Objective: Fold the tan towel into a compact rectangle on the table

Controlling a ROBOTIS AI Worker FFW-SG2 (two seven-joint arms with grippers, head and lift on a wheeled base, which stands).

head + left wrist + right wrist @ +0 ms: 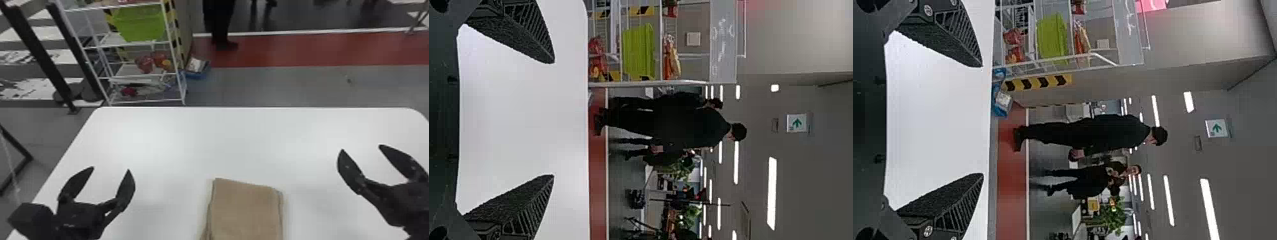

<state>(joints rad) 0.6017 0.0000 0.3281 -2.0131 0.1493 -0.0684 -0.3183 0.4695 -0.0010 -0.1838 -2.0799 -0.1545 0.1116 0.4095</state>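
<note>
Towel (245, 210) of tan cloth, folded in flat layers, lies on the smooth white tabletop (159, 137) between the arms. Left of it, well apart, the black two-fingered left gripper (111, 168) points forward, spread wide; opposite, the matching black right gripper (361, 147) slants inward, also gaping and empty.

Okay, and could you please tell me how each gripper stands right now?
Left gripper: open, holding nothing, left of the tan towel.
Right gripper: open, holding nothing, right of the towel.
</note>
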